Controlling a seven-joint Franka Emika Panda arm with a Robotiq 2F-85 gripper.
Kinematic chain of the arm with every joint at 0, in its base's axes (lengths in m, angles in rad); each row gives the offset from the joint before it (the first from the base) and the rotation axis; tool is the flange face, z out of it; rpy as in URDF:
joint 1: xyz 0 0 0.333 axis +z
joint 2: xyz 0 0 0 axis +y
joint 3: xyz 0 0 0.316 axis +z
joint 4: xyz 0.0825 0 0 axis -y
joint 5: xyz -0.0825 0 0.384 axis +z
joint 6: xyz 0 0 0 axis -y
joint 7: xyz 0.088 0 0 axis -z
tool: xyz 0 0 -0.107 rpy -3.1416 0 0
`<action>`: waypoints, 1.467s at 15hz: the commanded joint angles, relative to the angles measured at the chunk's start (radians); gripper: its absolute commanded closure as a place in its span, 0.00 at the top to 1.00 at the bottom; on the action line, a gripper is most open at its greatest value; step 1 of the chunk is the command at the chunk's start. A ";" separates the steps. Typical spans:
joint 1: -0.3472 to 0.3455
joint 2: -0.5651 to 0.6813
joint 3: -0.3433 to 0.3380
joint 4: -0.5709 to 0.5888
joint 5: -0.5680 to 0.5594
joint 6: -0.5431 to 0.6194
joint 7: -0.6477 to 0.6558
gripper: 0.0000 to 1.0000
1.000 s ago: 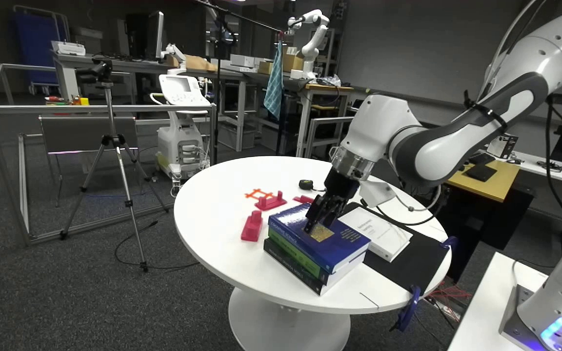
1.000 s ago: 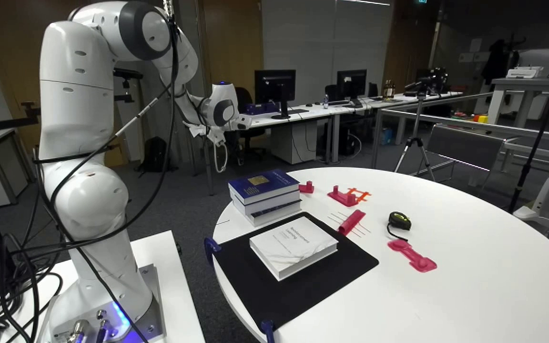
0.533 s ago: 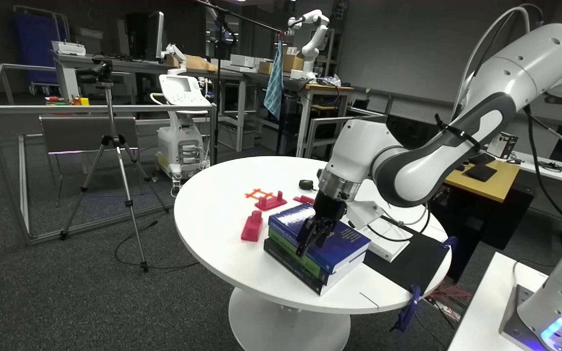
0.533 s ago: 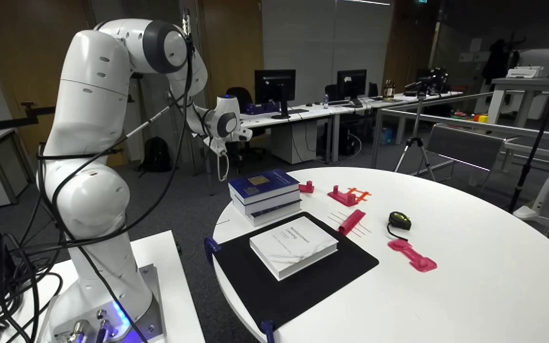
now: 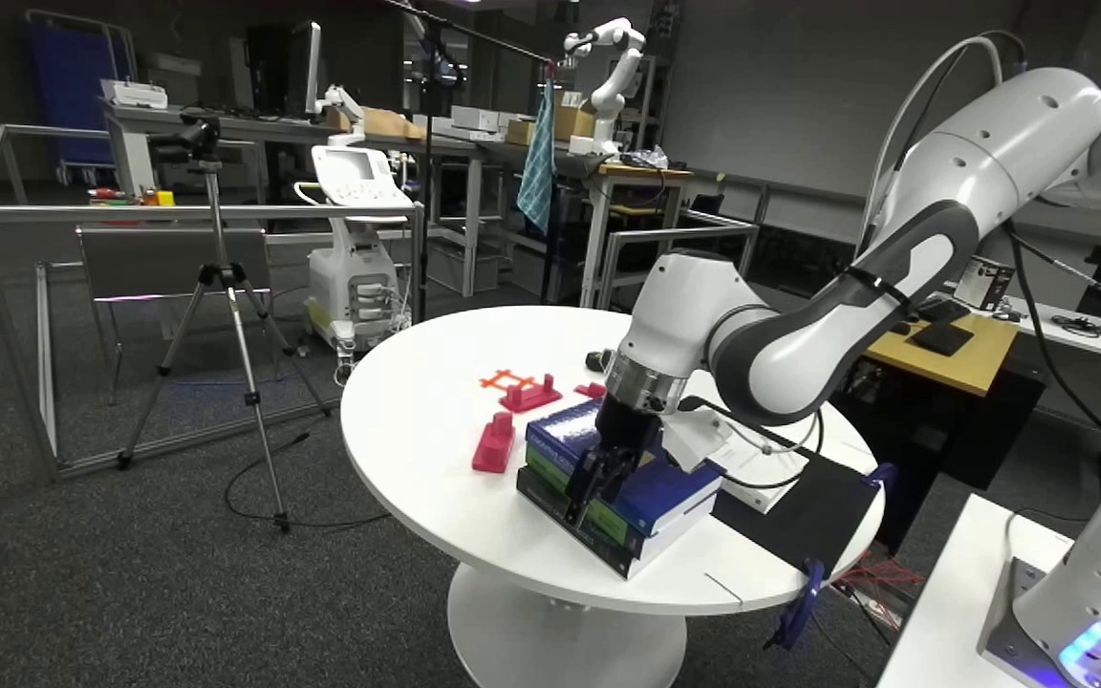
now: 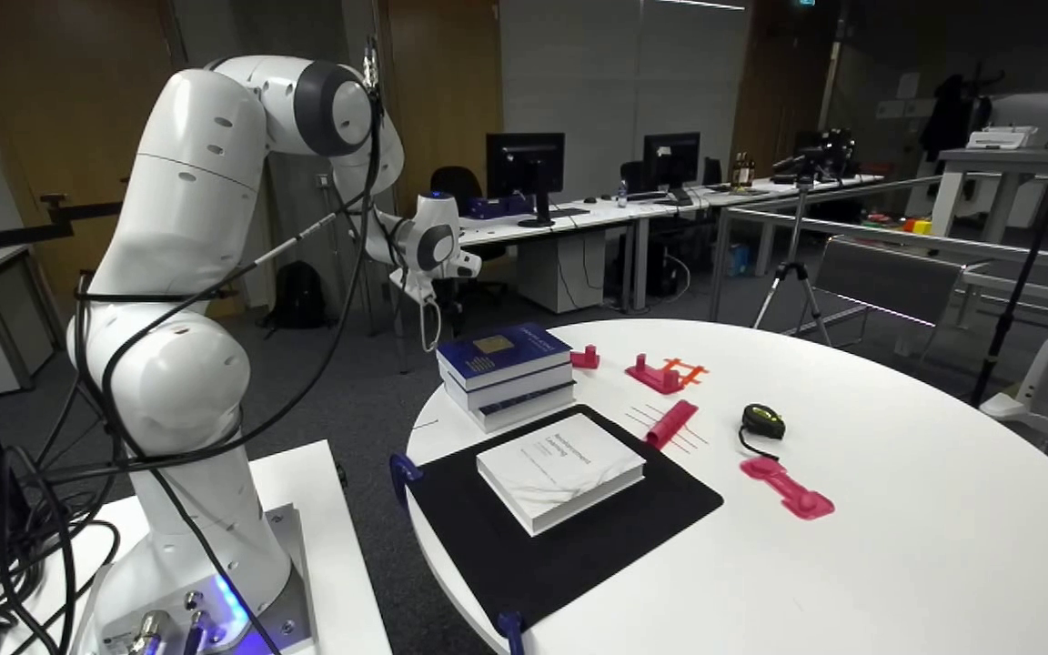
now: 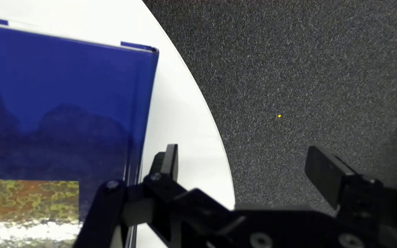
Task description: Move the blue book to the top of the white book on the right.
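The blue book (image 5: pixel 680 492) lies flat on top of a stack, over a green book (image 5: pixel 548 473) and a dark book (image 5: pixel 543 502). It also shows in an exterior view (image 6: pixel 524 346) and in the wrist view (image 7: pixel 64 79). The white book (image 6: pixel 560 464) lies flat on a black mat beside the stack; the arm partly covers it in an exterior view (image 5: pixel 751 468). My gripper (image 5: pixel 581 506) is open and empty, just beyond the spine side of the stack. In the wrist view its fingers (image 7: pixel 241 156) are wide apart, both off the blue book's spine edge.
The stack stands near the round white table's edge (image 7: pixel 198 103). Pink parts (image 5: pixel 493 444), an orange grid (image 6: pixel 685 371) and a tape measure (image 6: pixel 762 421) lie on the table. Blue clamps (image 6: pixel 404 473) hold the black mat (image 6: pixel 660 509) at the edge.
My gripper has moved across the blue book's cover to the spine side and lower, with the hand tilted more upright. The books have not moved.
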 commanded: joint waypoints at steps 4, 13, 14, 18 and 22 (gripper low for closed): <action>0.026 0.007 -0.053 0.029 0.011 0.050 -0.052 1.00; 0.033 0.028 -0.084 0.060 0.015 0.036 -0.031 1.00; 0.033 0.031 -0.080 0.061 0.021 0.035 -0.030 1.00; 0.037 0.041 -0.072 0.066 0.043 0.017 -0.023 1.00; 0.055 0.043 -0.092 0.069 0.039 0.029 -0.002 1.00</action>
